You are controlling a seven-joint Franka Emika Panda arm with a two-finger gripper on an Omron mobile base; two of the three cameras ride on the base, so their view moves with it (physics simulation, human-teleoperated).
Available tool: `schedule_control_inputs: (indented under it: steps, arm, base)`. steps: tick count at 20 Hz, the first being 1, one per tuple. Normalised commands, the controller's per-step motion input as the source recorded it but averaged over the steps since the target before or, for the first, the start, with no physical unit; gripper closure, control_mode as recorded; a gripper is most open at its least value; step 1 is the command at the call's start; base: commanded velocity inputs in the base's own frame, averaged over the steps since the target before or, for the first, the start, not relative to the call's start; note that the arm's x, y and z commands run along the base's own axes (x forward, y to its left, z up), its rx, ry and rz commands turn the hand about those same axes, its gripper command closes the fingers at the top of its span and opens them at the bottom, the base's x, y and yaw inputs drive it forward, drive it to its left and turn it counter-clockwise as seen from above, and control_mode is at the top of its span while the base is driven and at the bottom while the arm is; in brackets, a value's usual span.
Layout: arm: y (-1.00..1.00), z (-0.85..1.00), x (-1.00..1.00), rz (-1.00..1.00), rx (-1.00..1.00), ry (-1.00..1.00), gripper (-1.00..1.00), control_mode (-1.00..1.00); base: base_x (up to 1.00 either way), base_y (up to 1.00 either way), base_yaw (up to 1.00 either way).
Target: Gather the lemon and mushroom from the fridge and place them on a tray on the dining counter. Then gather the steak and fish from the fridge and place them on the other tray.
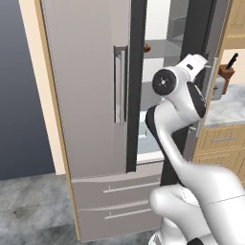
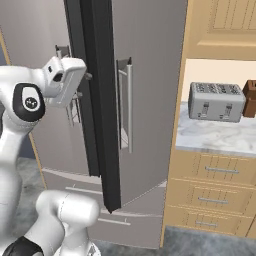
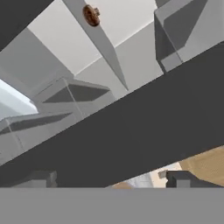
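A tall brushed-steel fridge (image 1: pixel 91 95) takes up most of the left base view, with long bar handles and two drawers at the bottom. Its right-hand door (image 2: pixel 100 100) stands swung open, seen edge-on as a dark slab in the right base view. Through the gap the pale interior shows, with grey shelves.

The white robot arm rises in front of the opening, its hand held high beside the open door's edge. In the hand view, the gripper (image 3: pixel 109 183) shows two dark finger tips near the bottom edge, set well apart, with nothing between them.

To the right of the fridge, a marble worktop on tan wood drawers carries a silver toaster (image 2: pixel 216 101) and a knife block (image 1: pixel 226 72).

The smallest thing is the mushroom (image 1: pixel 147 48), a small brown round cap sitting back from the front edge of an upper fridge shelf. It also appears near the top of the hand view (image 3: pixel 91 15), well away from the fingers. The lemon, steak and fish cannot be made out.

The step in hand looks like the first fetch from the fridge. The next move would call for bringing the hand past the door edge, in over the shelf, and lining the open fingers around the mushroom's cap.
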Motion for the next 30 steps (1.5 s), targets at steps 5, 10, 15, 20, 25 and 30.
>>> schedule_control_inputs:
  steps: [5,10,15,20,25,30]
  arm:
    - [-0.48,0.00,-0.08,-0.08,-0.04,0.06,-1.00,-1.00]
    - [0.03,0.00,0.02,-0.03,-0.09,0.06,-1.00,-1.00]
    - [0.92,0.00,0.07,0.02,-0.20,0.01,-1.00,-1.00]
    - [0.29,0.08,0.40,0.01,-0.11,0.04,-1.00,-1.00]
    - [0.00,0.01,0.83,0.02,0.00,0.12,-1.00,-1.00]
    - [-0.34,0.00,0.24,-0.01,-0.02,0.09,-1.00,-1.00]
  base:
    - [0.00,0.00,0.00]
    - [0.00,0.00,0.00]
    - [0.00,0.00,0.00]
    - [0.00,0.00,0.00]
    - [0.00,0.00,0.00]
    - [0.00,0.00,0.00]
